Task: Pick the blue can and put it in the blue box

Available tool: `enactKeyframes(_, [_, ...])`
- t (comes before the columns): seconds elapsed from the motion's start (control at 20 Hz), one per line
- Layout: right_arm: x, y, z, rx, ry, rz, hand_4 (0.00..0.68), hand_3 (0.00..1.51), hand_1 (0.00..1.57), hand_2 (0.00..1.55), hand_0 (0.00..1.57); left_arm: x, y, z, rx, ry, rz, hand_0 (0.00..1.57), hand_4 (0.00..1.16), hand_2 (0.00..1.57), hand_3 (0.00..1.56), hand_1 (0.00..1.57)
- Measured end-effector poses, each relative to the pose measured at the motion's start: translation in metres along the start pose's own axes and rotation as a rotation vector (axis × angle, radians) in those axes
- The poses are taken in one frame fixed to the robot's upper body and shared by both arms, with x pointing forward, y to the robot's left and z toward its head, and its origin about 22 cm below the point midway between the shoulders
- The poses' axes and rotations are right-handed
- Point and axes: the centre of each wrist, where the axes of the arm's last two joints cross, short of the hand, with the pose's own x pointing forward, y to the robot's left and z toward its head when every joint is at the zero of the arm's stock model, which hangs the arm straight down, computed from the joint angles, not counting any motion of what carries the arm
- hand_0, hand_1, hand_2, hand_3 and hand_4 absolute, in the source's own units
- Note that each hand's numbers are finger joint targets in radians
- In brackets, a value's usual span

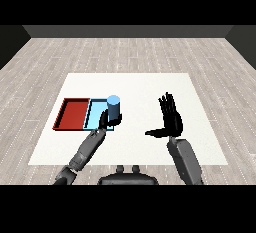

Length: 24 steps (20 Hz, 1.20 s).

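The left hand (pixel 104 120) is curled round the lower part of the blue can (pixel 114 109), which stands upright with its pale blue top showing. Hand and can sit at the right end of the light blue tray (pixel 95 110), over its right edge; whether the can's base rests in the tray or hangs just above it cannot be told. The light blue tray lies toward the left edge of the white surface (pixel 140 87), and the red tray (pixel 72 114) lies touching it on its left side, closer to that edge. The grey left forearm (pixel 87 149) reaches up from the near left corner of the surface to the can.

The right hand (pixel 171 117) is held up over the middle-right part of the surface, well apart from both trays. Its fingers are straight and spread upward, its thumb sticks out to the left, and it holds nothing.
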Motion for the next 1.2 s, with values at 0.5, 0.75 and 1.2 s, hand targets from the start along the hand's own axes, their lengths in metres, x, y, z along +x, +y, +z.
enactKeyframes(0.5, [0.007,-0.041,0.017,-0.104,-0.009,0.067,0.0,0.0,0.0,0.0,0.0,-0.023,0.097,-0.029,0.169,0.202,-0.118,1.57,1.09,1.57,1.51,1.57])
enactKeyframes(0.75, [0.003,-0.049,0.017,-0.136,-0.001,0.081,0.0,0.0,0.0,0.0,0.0,-0.033,0.124,-0.04,0.214,0.328,-0.186,1.57,1.05,1.57,1.49,1.57])
enactKeyframes(1.2, [-0.021,-0.057,0.006,-0.175,0.046,0.06,0.0,0.0,0.0,0.0,0.0,-0.049,0.116,-0.044,0.225,0.572,-0.342,1.52,0.91,1.4,1.14,1.52])
